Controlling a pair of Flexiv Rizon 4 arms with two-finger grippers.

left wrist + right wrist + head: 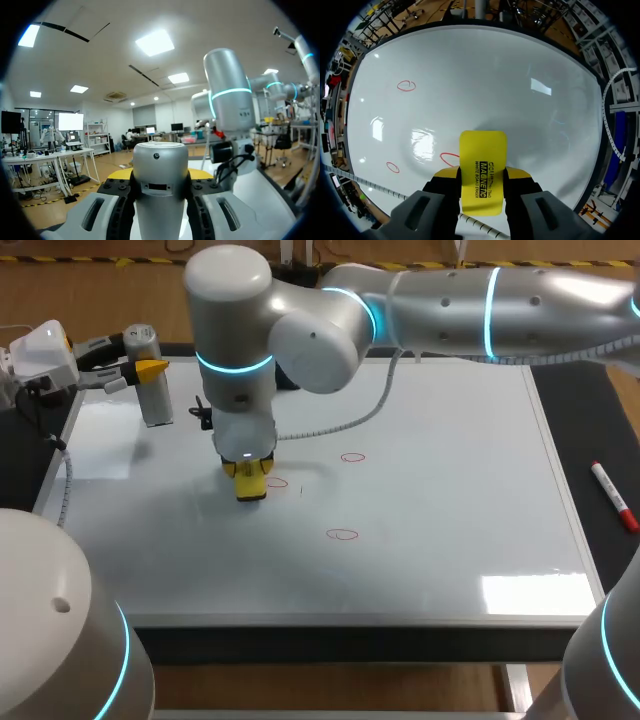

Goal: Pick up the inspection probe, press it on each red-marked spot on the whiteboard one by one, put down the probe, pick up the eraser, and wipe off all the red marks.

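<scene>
My left gripper (148, 370) is shut on the silver cylindrical probe (153, 390), which stands upright over the whiteboard's (430, 490) far left corner. In the left wrist view the probe (160, 195) fills the gap in that gripper (160, 180). My right arm reaches across from the right, and its gripper (250, 470) points down, shut on the yellow eraser (251, 488). The eraser's lower end is a little above the board, beside a red mark (277, 482). Two more red ovals (352, 456) (342, 534) lie to its right. The right wrist view shows the eraser (482, 165) in its gripper (481, 176), beside a red mark (448, 158).
A red marker pen (612, 495) lies on the black table to the right of the board. A white coiled cable (340, 425) trails over the board behind my right gripper. Two other red ovals (406, 86) (392, 167) show in the right wrist view.
</scene>
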